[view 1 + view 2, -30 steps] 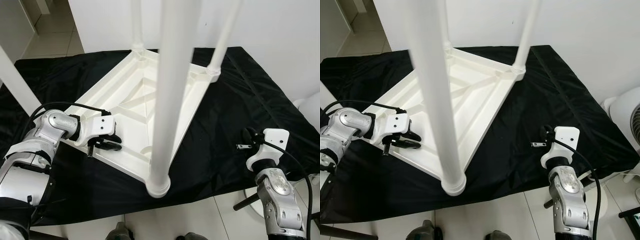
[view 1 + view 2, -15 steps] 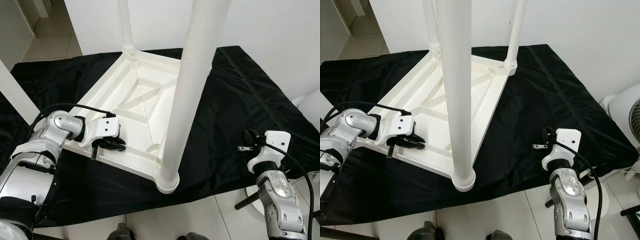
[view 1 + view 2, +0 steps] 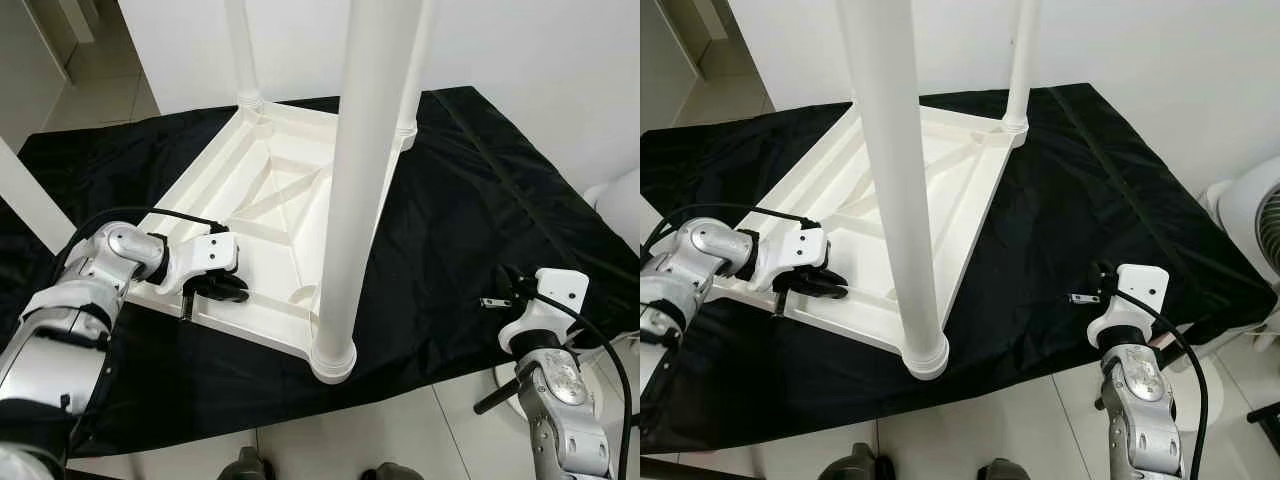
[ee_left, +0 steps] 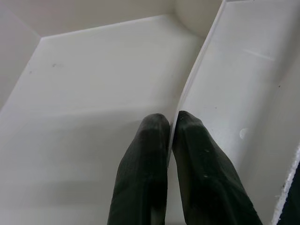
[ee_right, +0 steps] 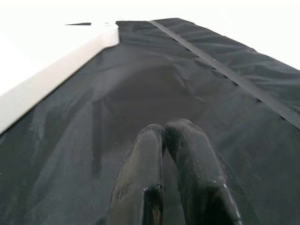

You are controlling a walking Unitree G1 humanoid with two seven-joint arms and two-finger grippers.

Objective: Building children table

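A white children's table lies upside down on a black cloth, its legs pointing up. The near leg stands at the front corner. Two more legs rise at the back, and a fourth leg rises behind my left arm. My left gripper is shut on a thin rib of the tabletop's underside near its left corner; the fingers pinch the rib between them. My right gripper is shut on nothing and hovers low over the cloth to the table's right, fingers together.
The cloth covers a low platform whose front edge runs just below the table's near corner. A white fan stands at the right, beyond the cloth. Tiled floor lies at the back left, and a white wall at the back right.
The table has turned slightly on the cloth, its back corner shifting left and its near corner right, with my left gripper still clamped. My right gripper sits a little lower. The view shifted slightly.
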